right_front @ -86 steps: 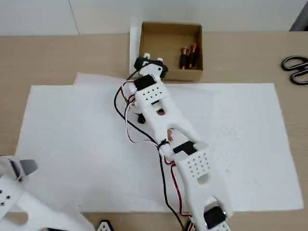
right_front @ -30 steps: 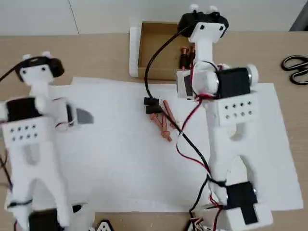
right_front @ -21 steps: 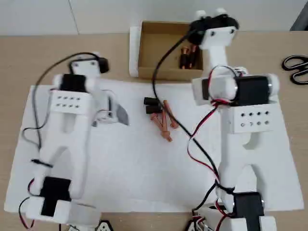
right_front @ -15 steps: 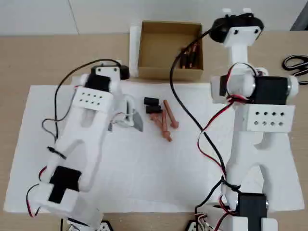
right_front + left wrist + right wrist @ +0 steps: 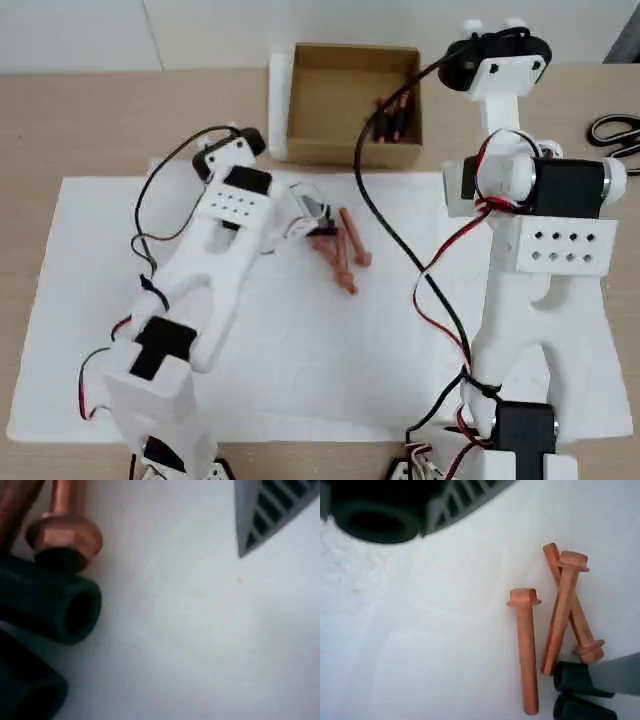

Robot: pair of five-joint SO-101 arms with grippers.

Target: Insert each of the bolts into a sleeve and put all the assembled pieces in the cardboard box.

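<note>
Left fingers stand wide open and hold nothing. One ribbed tip shows over bare paper, well apart from the two black sleeves, which lie side by side with their open ends showing. A bolt's head presses against the nearer sleeve. In the high view these fingers hang just above the frame's centre, right over the sleeves.

Three copper bolts lie loose on the white sheet just right of the sleeves, near the middle of the frame. Two cross each other and the third lies beside them.

Whether the right arm has its grip open or closed cannot be told. That arm stands along the right side of the frame.

The box sits at upper centre on the bench, past the sheet's far edge, with assembled pieces against its right wall. Scissors lie at the right edge.
</note>
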